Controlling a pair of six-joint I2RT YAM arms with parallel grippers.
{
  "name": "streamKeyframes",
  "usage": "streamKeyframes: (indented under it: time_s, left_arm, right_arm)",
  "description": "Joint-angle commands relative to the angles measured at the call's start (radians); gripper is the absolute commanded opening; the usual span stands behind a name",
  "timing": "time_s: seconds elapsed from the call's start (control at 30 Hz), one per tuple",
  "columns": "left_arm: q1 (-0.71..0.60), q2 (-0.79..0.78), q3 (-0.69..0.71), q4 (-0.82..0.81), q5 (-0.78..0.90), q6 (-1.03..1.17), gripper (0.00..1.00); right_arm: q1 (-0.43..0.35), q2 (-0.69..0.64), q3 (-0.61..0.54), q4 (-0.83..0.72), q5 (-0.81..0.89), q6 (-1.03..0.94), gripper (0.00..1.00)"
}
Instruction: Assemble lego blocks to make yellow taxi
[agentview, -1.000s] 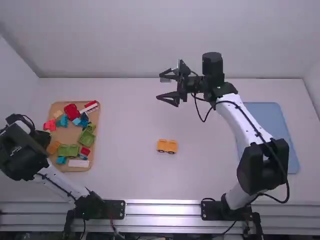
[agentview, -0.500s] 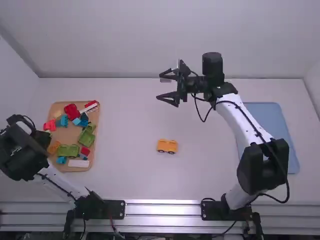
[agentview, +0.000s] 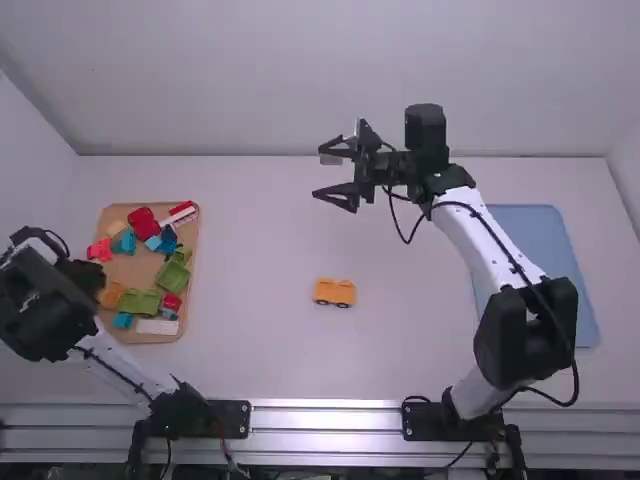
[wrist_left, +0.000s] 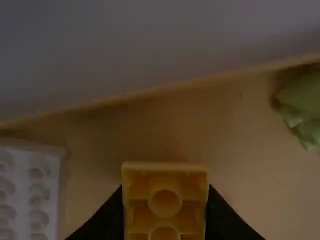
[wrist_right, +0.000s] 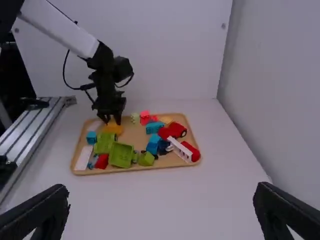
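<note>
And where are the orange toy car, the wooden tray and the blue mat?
Orange toy car (agentview: 335, 291): high view, middle of its body.
Wooden tray (agentview: 135, 269): high view, bare floor.
Blue mat (agentview: 545, 236): high view, far part.

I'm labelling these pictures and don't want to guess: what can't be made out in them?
- High view: part of the tray, hidden by the left arm's wrist.
- High view: any studs on the wheeled block, too small.
- Left wrist view: the rest of the orange block in the left gripper, cut off by the bottom edge.
- Left wrist view: the green piece's full shape, blurred and cut off by the right edge.
</note>
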Motion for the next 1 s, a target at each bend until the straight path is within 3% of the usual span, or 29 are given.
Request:
streamKeyframes:
  time_s: [0.0,0.1,0.17,0.27,0.37,0.43,0.67,0.77,0.8,0.97]
  left_arm:
    - [0.001,-0.001,0.092,-0.05,0.019,0.027,0.14]
    - [0.005,-0.026,0.159,-0.107,0.099,0.105,0.12]
    - [0.006,-0.053,0.189,-0.13,0.176,0.15,0.02]
    - [0.002,-0.156,0.188,-0.146,0.255,0.185,0.02]
    - [-0.012,-0.259,0.125,-0.115,0.246,0.183,0.02]
    - [-0.035,-0.379,0.027,-0.052,0.29,0.203,0.02]
    - [-0.129,-0.791,-0.369,0.295,0.702,0.439,0.04]
    - [-0.247,-0.98,-0.563,0.511,0.834,0.477,0.09]
    - [-0.247,-0.98,-0.563,0.511,0.834,0.477,0.09]
    - [-0.477,-1.107,-0.764,0.842,0.9,0.473,0.04]
  right_arm:
    - [-0.005,0.008,0.028,0.008,-0.009,-0.002,0.99]
    - [0.0,0.008,0.028,0.021,0.03,0.003,0.99]
    - [0.013,0.008,0.027,0.035,0.1,0.042,0.99]
    - [0.045,0.008,0.027,0.062,0.29,0.189,0.99]
    - [0.066,0.008,0.027,0.06,0.357,0.219,0.99]
    - [0.077,0.008,0.027,0.056,0.385,0.22,0.99]
    - [0.081,0.008,0.027,0.057,0.38,0.278,0.99]
    - [0.071,0.015,0.027,0.053,0.286,0.301,0.99]
    - [0.071,0.015,0.027,0.053,0.286,0.301,0.99]
    - [0.051,0.082,0.027,0.095,0.111,0.349,0.99]
